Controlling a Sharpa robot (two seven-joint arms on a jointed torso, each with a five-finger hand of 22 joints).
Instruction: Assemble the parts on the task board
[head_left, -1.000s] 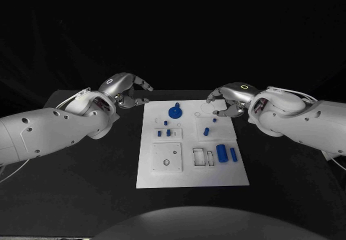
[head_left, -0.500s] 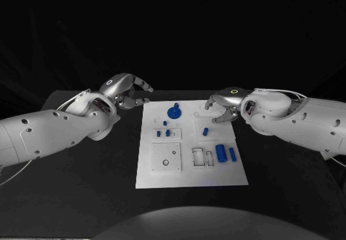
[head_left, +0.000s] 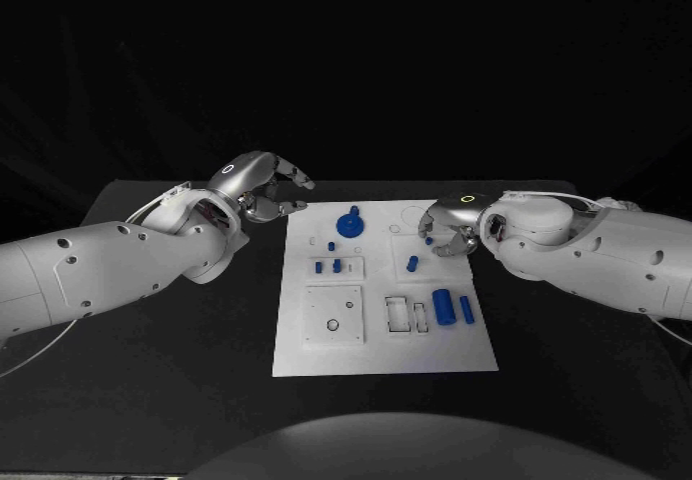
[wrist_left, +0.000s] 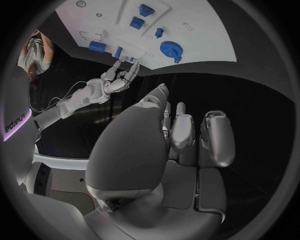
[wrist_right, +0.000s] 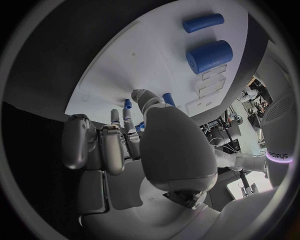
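Left hand (head_left: 260, 188), silver and many-fingered, hovers over the black bench (head_left: 173, 340) just beside the far-left corner of the white rectangular task board (head_left: 382, 355); fingers loosely spread, holding nothing. The board lies mid-bench between the two arms. On it, left to right: one blue toothed gear (head_left: 349, 222) with an upright stub at the far end; a cluster of small blue pegs (head_left: 329, 264), apparently two in a recessed block and one on the board just behind it, though too small to count with certainty; one short blue peg (head_left: 413, 263) right of centre; one thick blue cylinder (head_left: 444, 306); one slim blue cylinder (head_left: 467, 309) just beside it. Right hand (head_left: 449, 226) sits over the board's far-right edge, fingers curled downward near a small blue part; whether it pinches that part cannot be told. Judgement: the parts appear rigid moulded plastic, light, smooth and liable to roll or slip. The cylinders are best taken across their round sides at mid-length; the gear by its rim or stub.
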